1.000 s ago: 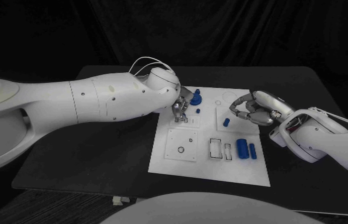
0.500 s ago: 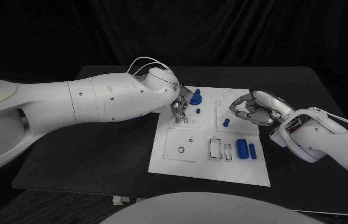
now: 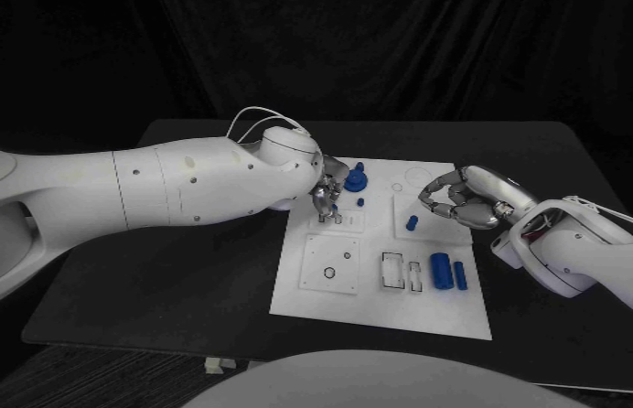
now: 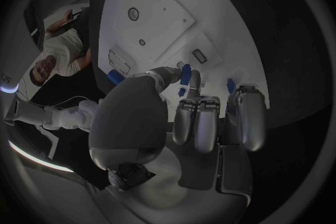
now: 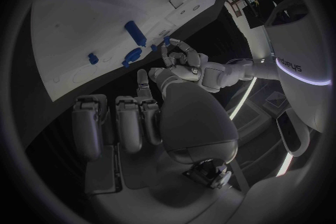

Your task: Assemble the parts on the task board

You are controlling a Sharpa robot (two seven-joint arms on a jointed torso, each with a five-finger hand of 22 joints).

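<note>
The white task board (image 3: 396,284) lies mid-table. An upright blue part (image 3: 356,179) stands at its far left area. My left hand (image 3: 330,193) hangs beside it, and thumb and a finger pinch something small. The left hand shows in the right wrist view, near small blue parts (image 5: 167,41). My right hand (image 3: 462,202) hovers over the board's right edge, fingers curled in, holding nothing. A short blue cylinder (image 3: 411,223) lies just left of it. Two larger blue cylinders (image 3: 448,272) lie side by side near the front right.
A small blue peg (image 3: 360,201) stands close to the left hand's fingertips. Recessed plates with holes (image 3: 330,263) and a rectangular slot (image 3: 393,270) sit on the board's front half. My bulky left arm (image 3: 172,184) covers the table's left side. Black table (image 3: 172,280) surrounds the board.
The left arm has rolled slightly at the forearm; its hand stays at the upright blue part. The right hand and the loose parts have not moved.
</note>
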